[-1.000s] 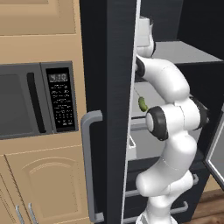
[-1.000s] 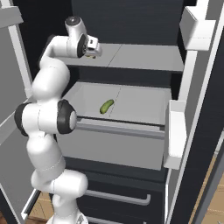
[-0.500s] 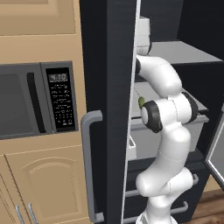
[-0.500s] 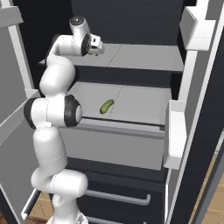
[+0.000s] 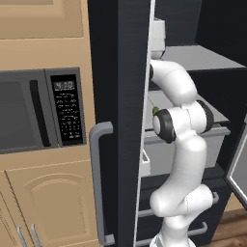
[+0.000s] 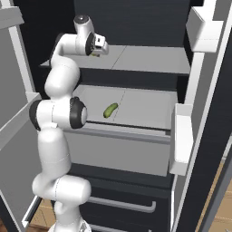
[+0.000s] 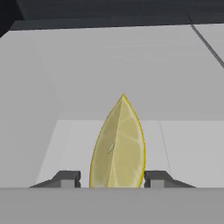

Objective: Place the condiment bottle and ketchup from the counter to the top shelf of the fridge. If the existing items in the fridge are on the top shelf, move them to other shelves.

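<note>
Yellow wedge (image 7: 117,146) between gripper (image 7: 112,179) fingertips

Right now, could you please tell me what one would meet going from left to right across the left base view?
Grey microwave with its dark keypad → long grey bar handle → black fridge door → white robot arm → light-grey top shelf of the fridge.

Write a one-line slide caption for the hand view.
Yellow wedge standing between the hand's two dark fingertips, which sit close on either side of it, on the fridge's light-grey top shelf.
</note>
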